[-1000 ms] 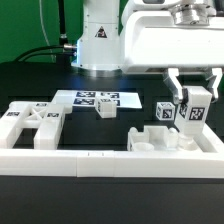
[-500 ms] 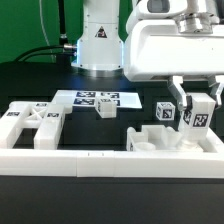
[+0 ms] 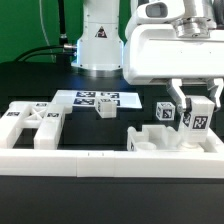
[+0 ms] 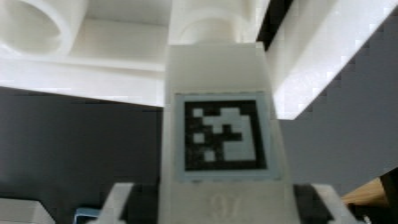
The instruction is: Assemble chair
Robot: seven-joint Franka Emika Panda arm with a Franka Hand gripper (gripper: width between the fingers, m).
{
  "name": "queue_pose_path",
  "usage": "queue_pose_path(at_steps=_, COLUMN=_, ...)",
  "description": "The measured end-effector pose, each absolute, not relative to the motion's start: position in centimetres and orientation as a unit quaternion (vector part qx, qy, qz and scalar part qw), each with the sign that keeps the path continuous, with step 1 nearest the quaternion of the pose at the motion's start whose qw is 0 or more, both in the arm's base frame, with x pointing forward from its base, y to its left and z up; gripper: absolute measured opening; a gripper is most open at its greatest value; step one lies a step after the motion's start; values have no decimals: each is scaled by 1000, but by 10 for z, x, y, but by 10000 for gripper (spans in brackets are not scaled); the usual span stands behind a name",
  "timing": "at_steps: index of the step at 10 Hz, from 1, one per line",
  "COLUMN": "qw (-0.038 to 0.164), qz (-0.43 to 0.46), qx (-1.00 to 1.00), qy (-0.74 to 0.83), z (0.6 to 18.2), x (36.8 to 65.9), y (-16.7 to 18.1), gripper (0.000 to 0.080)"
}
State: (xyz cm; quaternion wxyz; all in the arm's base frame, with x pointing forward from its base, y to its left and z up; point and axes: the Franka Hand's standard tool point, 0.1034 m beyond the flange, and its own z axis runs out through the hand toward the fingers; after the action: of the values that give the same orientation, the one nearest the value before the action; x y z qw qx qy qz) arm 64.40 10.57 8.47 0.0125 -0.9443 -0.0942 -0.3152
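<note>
Claw (image 3: 197, 108): narrow, clamped on one leg (image 3: 197, 122)
Leg: upright over seat part (image 3: 158, 141), near desk (image 3: 40, 85) front edge, exterior view's right
Loose pieces: two small blocks (image 3: 107, 110), one notched frame (image 3: 30, 122)

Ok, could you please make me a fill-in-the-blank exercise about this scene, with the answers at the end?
1. The pincer is shut on a leg of ____ colour.
2. The table is ____ in colour.
3. The marker board lies to the exterior view's ____ of the pincer.
Missing words: white; black; left.
</note>
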Motion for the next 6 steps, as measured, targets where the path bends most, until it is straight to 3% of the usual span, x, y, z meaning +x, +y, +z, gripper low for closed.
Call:
queue_pose_path(at_steps=1, qw=11, qz=-313, qx=-945, qy=-98, z=84, x=644, y=105, gripper=307)
queue_pose_path(at_steps=2, qw=8, qz=-310, qx=-945, qy=-102, z=85, x=644, y=103, gripper=522)
queue_pose_path(at_steps=3, qw=6, qz=-310, qx=-945, qy=-107, z=85, x=644, y=101, gripper=522)
queue_pose_path(at_steps=4, qw=4, qz=-310, qx=-945, qy=-108, z=84, x=644, y=98, gripper=628)
queue_pose_path(at_steps=6, qw=-1, qz=-309, qx=-945, qy=-111, z=84, x=645, y=90, gripper=646)
